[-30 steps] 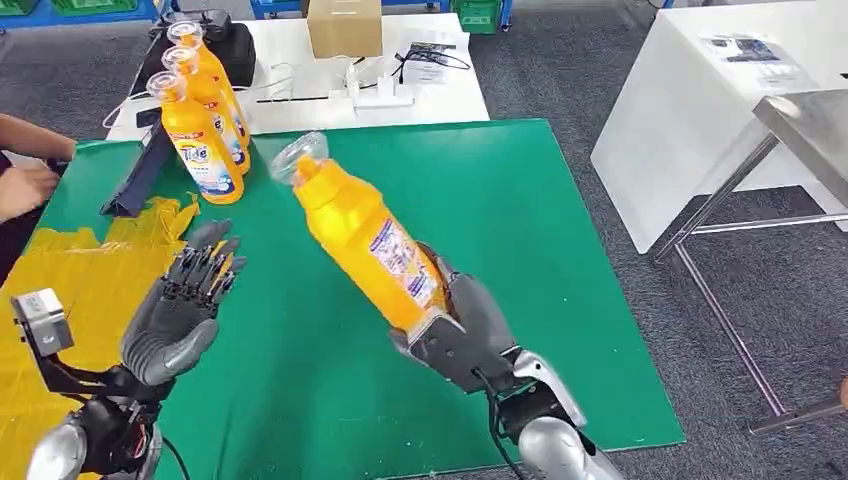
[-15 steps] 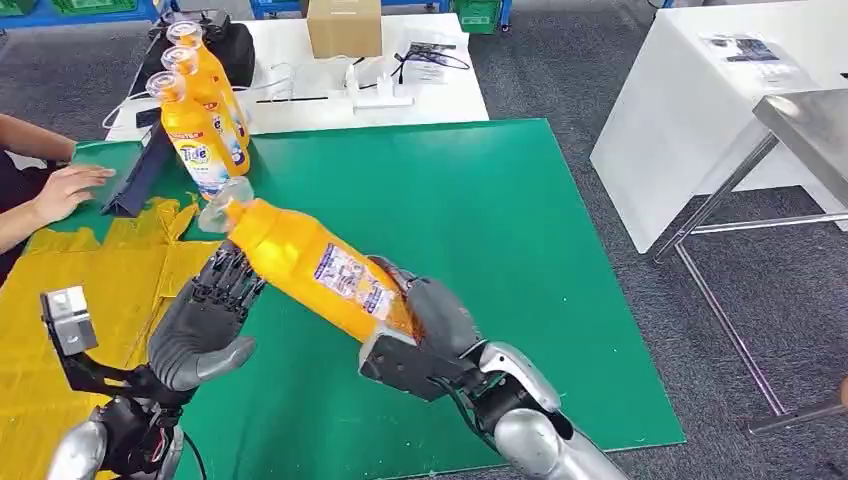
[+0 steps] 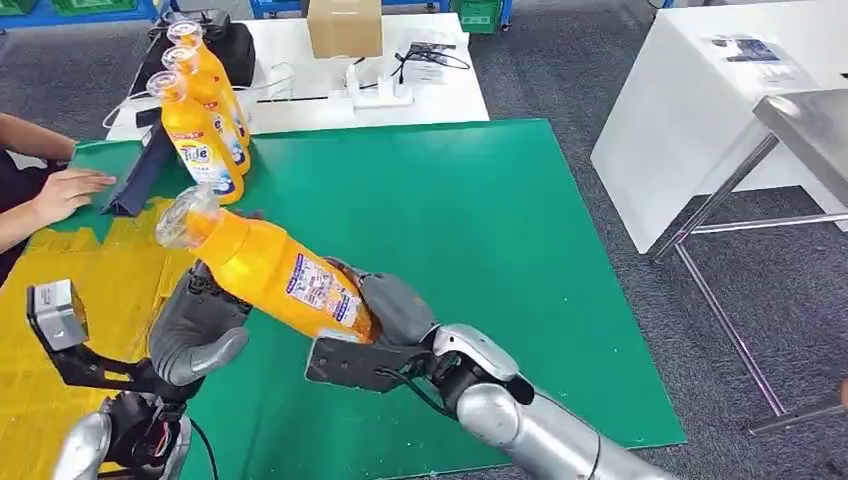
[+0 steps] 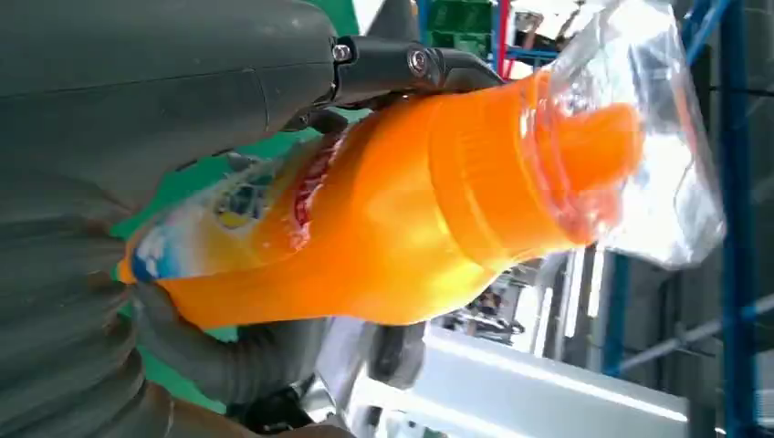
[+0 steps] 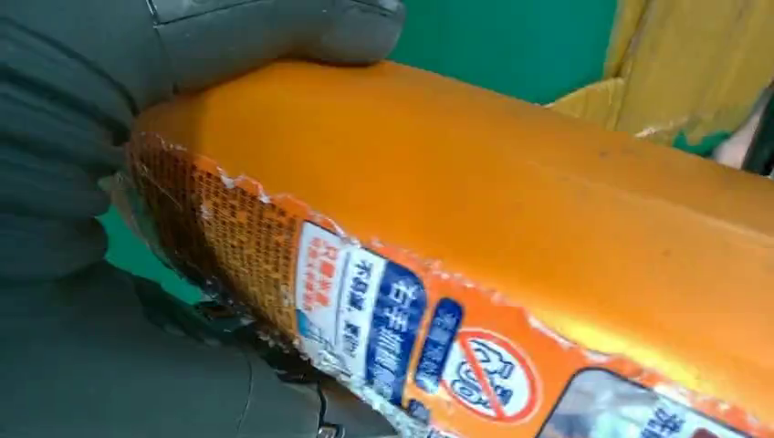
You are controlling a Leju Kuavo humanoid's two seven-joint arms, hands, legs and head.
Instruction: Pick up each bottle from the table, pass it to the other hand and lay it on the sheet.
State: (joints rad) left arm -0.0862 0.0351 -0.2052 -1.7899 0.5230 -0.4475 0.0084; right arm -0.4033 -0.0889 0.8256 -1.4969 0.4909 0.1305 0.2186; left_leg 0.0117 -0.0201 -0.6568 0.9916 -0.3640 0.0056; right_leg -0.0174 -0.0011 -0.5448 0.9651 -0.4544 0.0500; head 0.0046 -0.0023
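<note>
My right hand (image 3: 385, 320) grips an orange detergent bottle (image 3: 275, 275) by its base and holds it tilted, its plastic-wrapped cap pointing toward the yellow sheet (image 3: 90, 270). My left hand (image 3: 195, 330) sits under the bottle's upper body, touching it, with its fingers hidden behind it. In the left wrist view the bottle (image 4: 411, 210) lies against the left hand (image 4: 137, 109), dark fingers (image 4: 411, 64) reaching over it; whether they clasp it is unclear. The right wrist view shows the bottle's label end (image 5: 511, 210) in the right hand (image 5: 109, 182). Three more orange bottles (image 3: 200, 150) stand at the mat's far left.
A green mat (image 3: 480, 230) covers the table. A person's hand (image 3: 65, 190) rests at the left edge beside a dark blue stand (image 3: 140, 175). A white table (image 3: 300, 95) with a cardboard box (image 3: 343, 27) stands behind; another white table (image 3: 690, 110) is at the right.
My right hand has swung the bottle leftward and lower, from mid-mat until it lies across my left hand. The left hand rose to meet it. The person's hand moved onto the table edge.
</note>
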